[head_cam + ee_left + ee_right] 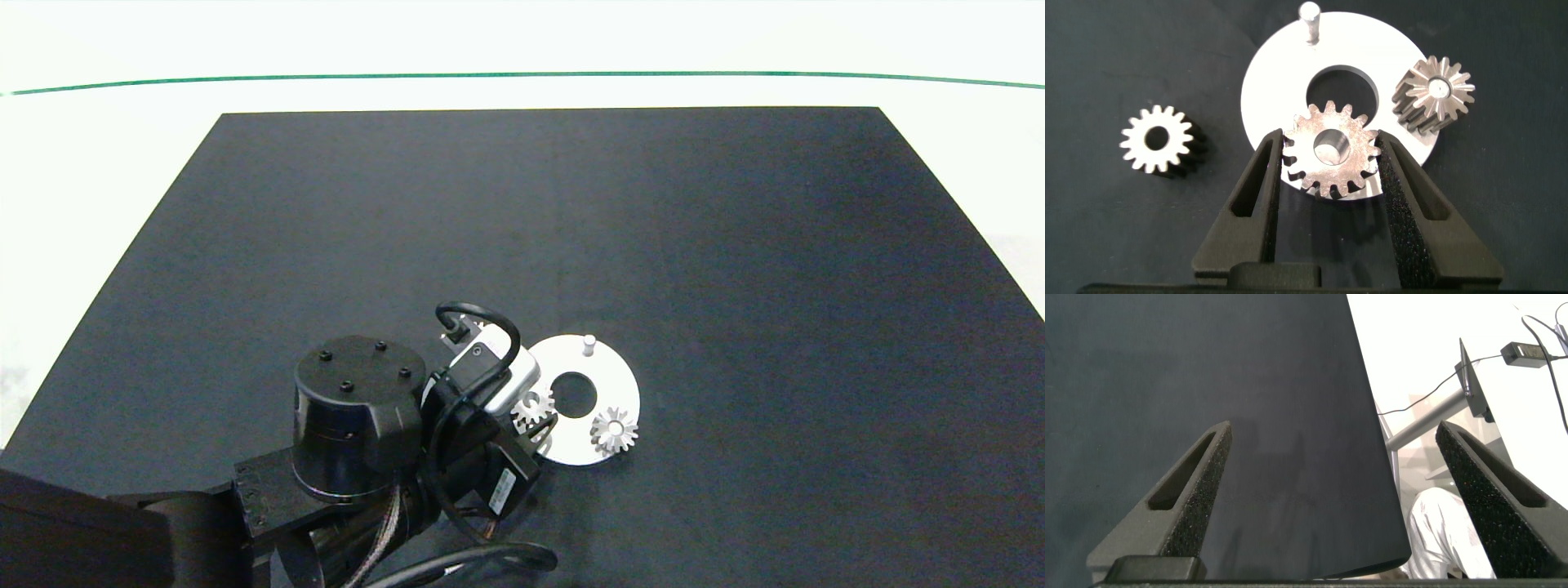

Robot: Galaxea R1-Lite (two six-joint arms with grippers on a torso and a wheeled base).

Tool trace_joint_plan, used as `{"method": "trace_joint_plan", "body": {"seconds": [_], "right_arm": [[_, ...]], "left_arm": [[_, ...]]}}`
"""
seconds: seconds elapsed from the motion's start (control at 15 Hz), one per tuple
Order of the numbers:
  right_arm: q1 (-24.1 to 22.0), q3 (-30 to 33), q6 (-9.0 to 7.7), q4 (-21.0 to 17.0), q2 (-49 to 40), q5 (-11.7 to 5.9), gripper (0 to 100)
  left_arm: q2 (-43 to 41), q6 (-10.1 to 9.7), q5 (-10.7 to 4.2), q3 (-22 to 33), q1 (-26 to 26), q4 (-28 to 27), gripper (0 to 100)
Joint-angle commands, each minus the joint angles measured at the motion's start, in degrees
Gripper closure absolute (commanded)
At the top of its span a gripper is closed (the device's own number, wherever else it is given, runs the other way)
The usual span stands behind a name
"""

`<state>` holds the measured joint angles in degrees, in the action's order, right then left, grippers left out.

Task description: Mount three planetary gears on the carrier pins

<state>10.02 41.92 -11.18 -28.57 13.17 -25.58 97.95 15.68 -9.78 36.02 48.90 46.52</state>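
A flat white disc (pixel 616 382) (pixel 1282 65) lies on the black mat near its front. One silvery gear (pixel 614 430) (pixel 1436 94) sits on a pin at the disc's front right rim. A bare white pin (pixel 588 343) (pixel 1309 20) stands at the far rim. My left gripper (pixel 535 418) (pixel 1329 140) is shut on a second gear (pixel 532 405) (pixel 1331 150) over the disc's left rim, and a pin's top shows in its centre hole. A third gear (pixel 1157 139) lies flat on the mat beside the disc, hidden under the arm in the head view. My right gripper (pixel 1333 429) stands open, holding nothing.
The black mat (pixel 571 229) covers most of the white table, with a green line (pixel 522 75) along the back. My right gripper hangs near the mat's edge (pixel 1384 498), out of the head view. Beyond that edge are a metal stand (pixel 1437 412) and cables.
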Motion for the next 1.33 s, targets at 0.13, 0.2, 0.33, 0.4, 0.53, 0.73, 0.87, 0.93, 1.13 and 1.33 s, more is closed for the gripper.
{"method": "trace_joint_plan", "body": {"seconds": [0.13,0.2,0.33,0.4,0.53,0.73,0.87,0.93,1.13,1.33], "right_arm": [[0.0,0.0,-0.07,-0.25,0.02,-0.09,0],[0.0,-0.09,-0.07,-0.25,0.02,-0.18,0],[0.0,-0.09,-0.07,-0.25,0.02,-0.09,0],[0.0,-0.18,-0.07,-0.25,0.02,-0.09,0],[0.0,-0.18,-0.07,-0.25,-0.07,-0.09,0],[0.0,-0.26,-0.07,-0.69,-0.33,-0.09,0],[0.0,-0.18,-0.07,-1.4,-0.42,-0.09,0],[0.0,-0.18,-0.07,-1.48,-0.42,-0.09,0],[0.0,-0.18,-0.07,-1.48,-0.42,-0.09,0],[0.0,-0.18,-0.07,-1.48,-0.33,-0.09,0]], "left_arm": [[1.19,-0.03,0.11,0.01,-0.82,1.29,100],[1.19,0.06,0.2,0.01,-1.35,1.64,100],[1.01,0.14,0.64,0.1,-2.23,1.56,100],[1.01,0.14,0.64,0.19,-2.58,1.64,100],[0.84,0.14,0.99,0.1,-2.58,1.64,100],[0.75,0.23,0.99,0.1,-2.75,1.73,100],[0.93,0.14,0.99,0.1,-2.67,1.82,100],[1.1,0.14,0.99,0.19,-2.58,1.91,100],[1.1,0.14,1.34,0.54,-2.58,1.82,100],[2.24,-0.03,1.34,0.89,-2.58,2.0,100]]}}
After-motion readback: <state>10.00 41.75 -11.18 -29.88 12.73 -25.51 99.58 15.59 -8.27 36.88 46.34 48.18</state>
